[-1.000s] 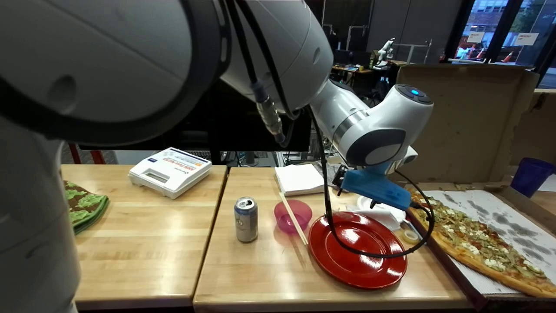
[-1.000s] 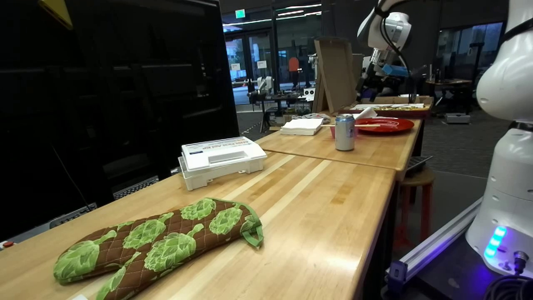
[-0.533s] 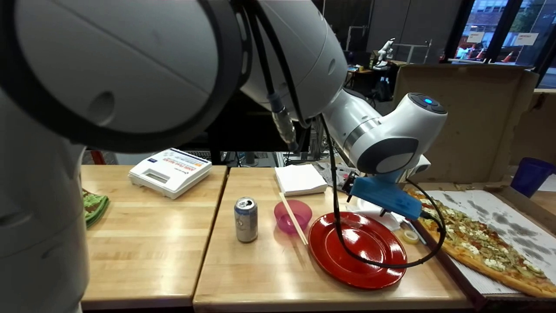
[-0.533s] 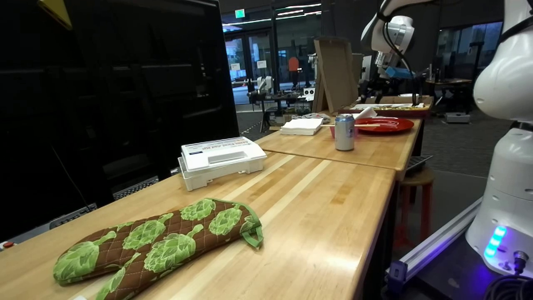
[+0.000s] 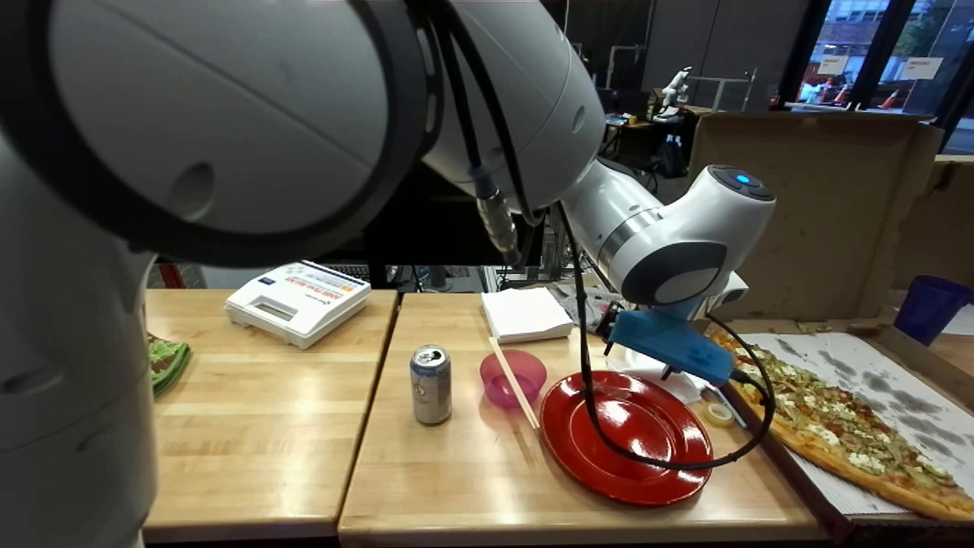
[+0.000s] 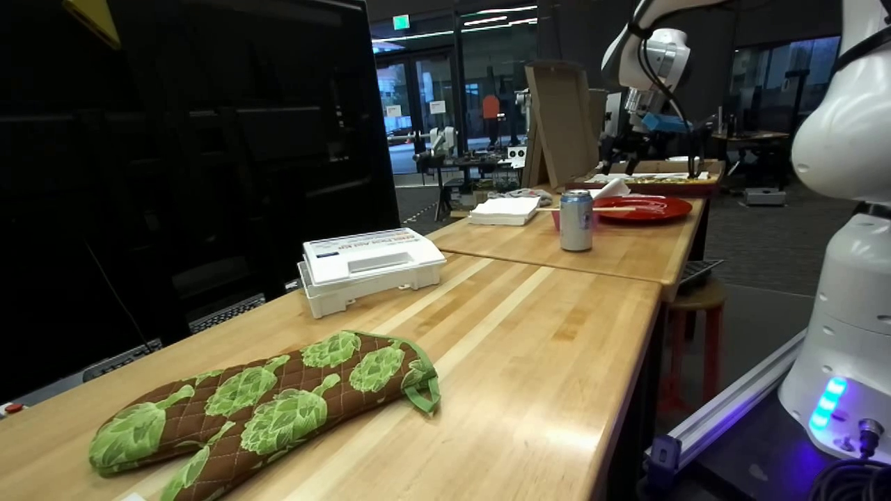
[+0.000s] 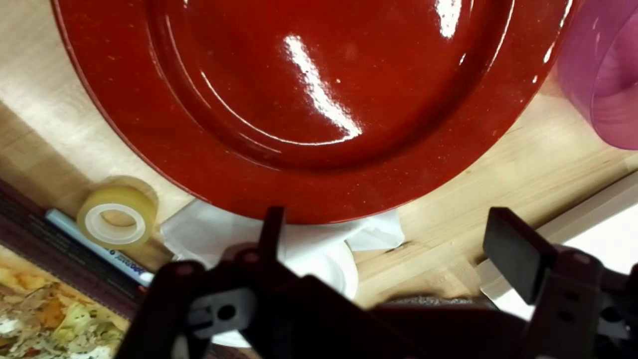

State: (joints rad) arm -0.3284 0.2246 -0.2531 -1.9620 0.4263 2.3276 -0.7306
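The gripper (image 7: 389, 232) has been lowered slightly near the red plate (image 7: 349, 80), fingers spread apart; nothing is grasped yet.

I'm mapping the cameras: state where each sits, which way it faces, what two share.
An exterior view: close beside the arm, whose links loom large, facing across the tables toward the red plate and pizza.
An exterior view: near the oven mitt, facing along the tables; base and arm at picture right.
Wrist view: on the wrist, facing down at the red plate; open gripper shows.
Both exterior views share can, white case.
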